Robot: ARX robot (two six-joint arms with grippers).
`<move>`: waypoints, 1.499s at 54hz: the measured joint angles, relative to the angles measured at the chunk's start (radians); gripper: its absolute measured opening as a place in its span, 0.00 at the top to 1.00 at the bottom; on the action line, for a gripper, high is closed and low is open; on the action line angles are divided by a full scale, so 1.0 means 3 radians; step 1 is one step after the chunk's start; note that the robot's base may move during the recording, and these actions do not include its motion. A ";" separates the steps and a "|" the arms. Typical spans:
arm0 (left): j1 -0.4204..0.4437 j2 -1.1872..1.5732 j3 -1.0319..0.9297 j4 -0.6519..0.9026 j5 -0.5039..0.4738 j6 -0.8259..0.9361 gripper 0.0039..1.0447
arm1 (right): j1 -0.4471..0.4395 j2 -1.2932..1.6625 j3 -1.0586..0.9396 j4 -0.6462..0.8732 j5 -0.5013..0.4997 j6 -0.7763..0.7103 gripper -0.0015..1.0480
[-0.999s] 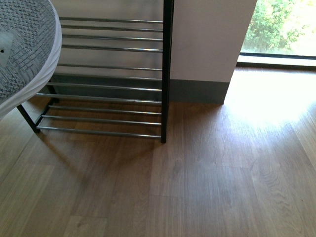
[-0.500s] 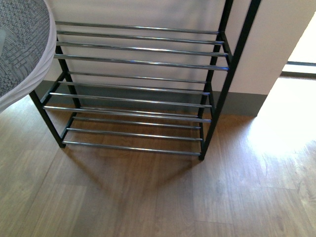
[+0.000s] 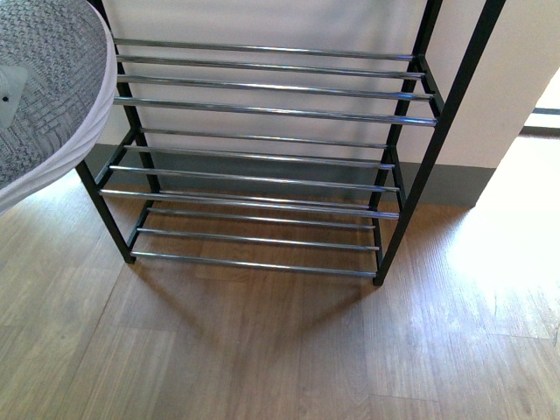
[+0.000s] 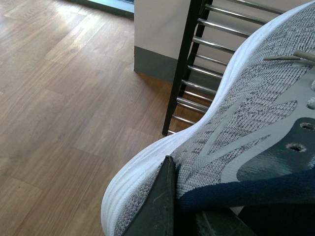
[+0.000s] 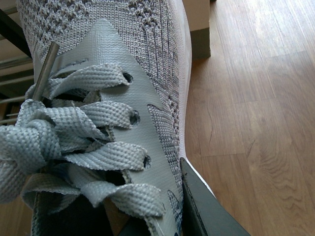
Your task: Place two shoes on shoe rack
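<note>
The black-framed shoe rack [image 3: 409,166] with three tiers of chrome bars stands against the wall in the front view, all tiers bare. A grey knit sneaker [image 3: 44,87] with a white sole hangs at the top left of that view, above the rack's left end. My left gripper [image 4: 197,214] is shut on a grey knit sneaker [image 4: 236,123] at its navy collar, with the rack [image 4: 187,64] just beyond. My right gripper [image 5: 147,219] is shut on the other grey knit sneaker [image 5: 133,64] beside its laces. The pale blue sandals are out of view.
Wood floor [image 3: 262,350] spreads in front of the rack, with a bright sunlit patch [image 3: 516,236] at the right. A white wall with a grey baseboard [image 3: 446,184] runs behind the rack. A wall corner [image 4: 152,29] juts out next to the rack's end.
The front view has swung so the rack has shifted right and now shows across its full width. The sneaker stays at the top left.
</note>
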 joint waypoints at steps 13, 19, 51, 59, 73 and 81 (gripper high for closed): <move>0.0000 0.0000 0.0000 0.0000 -0.0004 0.0000 0.99 | 0.0000 0.0000 0.0000 0.0000 0.0000 0.0000 0.99; 0.0000 0.0000 0.0000 0.0000 -0.0001 0.0000 0.99 | 0.0000 0.0000 0.0000 0.0000 0.0000 0.0000 0.99; -0.0003 0.0000 0.0000 0.0000 -0.0003 -0.0008 0.99 | 0.0003 0.0000 0.0000 0.0000 -0.0004 0.0000 0.99; -0.0004 0.0000 0.0000 0.0000 0.0004 -0.0006 0.99 | -0.0003 0.0000 0.0000 0.0000 0.0001 0.0000 0.99; -0.0004 0.0000 0.0000 0.0000 0.0001 -0.0008 0.99 | -0.0003 0.0000 0.0000 0.0000 0.0001 0.0000 0.99; -0.0004 0.0000 0.0000 0.0000 0.0005 -0.0006 0.99 | -0.0003 0.0000 0.0000 0.0000 0.0004 0.0000 0.99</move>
